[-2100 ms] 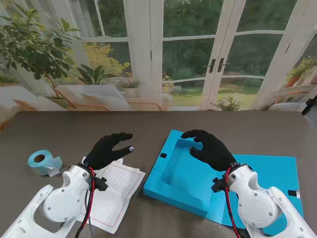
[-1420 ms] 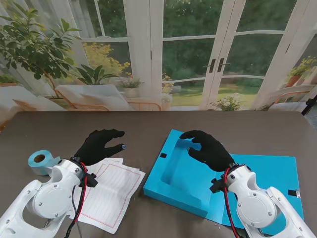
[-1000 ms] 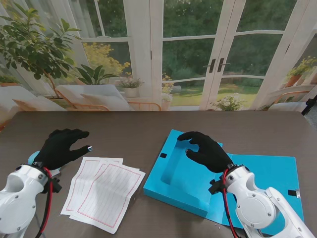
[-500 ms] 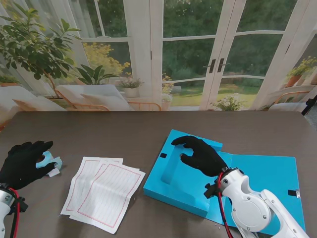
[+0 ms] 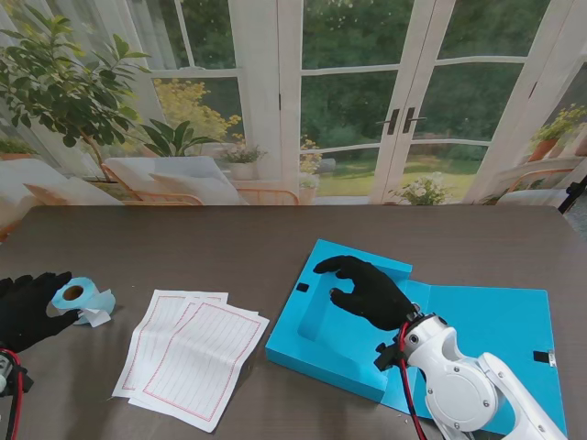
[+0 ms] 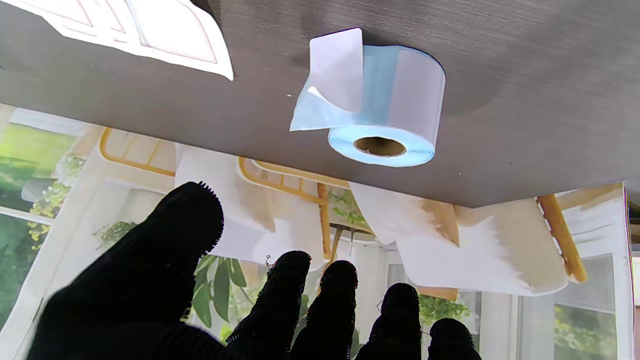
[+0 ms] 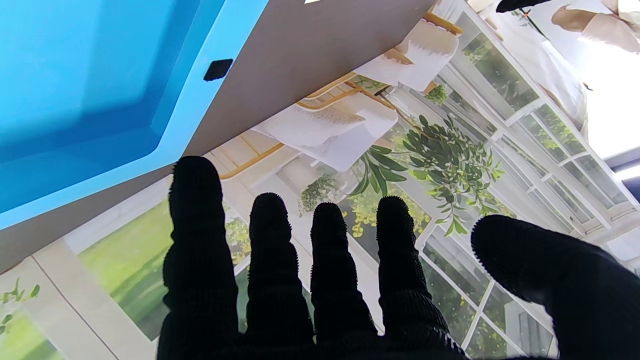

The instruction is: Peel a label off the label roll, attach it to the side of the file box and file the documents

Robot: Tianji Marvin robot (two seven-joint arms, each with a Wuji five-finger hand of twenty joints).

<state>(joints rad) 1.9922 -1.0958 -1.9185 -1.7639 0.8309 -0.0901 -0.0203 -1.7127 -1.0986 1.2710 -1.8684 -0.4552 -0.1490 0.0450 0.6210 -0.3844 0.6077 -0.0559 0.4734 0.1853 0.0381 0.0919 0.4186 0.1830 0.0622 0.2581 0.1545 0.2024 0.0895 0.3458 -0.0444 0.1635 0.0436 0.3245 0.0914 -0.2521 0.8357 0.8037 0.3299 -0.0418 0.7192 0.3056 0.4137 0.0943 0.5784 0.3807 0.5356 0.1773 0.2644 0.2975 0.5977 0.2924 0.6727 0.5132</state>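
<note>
A pale blue label roll (image 5: 78, 299) (image 6: 382, 107) lies on the table at the far left, with a loose white label end (image 6: 336, 70) curling off it. My left hand (image 5: 27, 310) (image 6: 240, 305) sits just left of the roll, open, fingers apart and not touching it. The open blue file box (image 5: 341, 316) (image 7: 75, 95) lies right of centre, its lid (image 5: 500, 321) flat to the right. My right hand (image 5: 365, 289) (image 7: 350, 280) hovers open over the box tray. Lined documents (image 5: 194, 353) (image 6: 150, 30) lie between roll and box.
The dark wooden table (image 5: 257, 238) ends at a backdrop of windows and plants along its far edge. A small black clasp (image 5: 303, 288) (image 7: 218, 69) sits on the box's left side, another (image 5: 545, 357) on the lid's right edge.
My left hand has swung left off the documents to beside the label roll. My right hand has shifted slightly left and nearer over the box tray.
</note>
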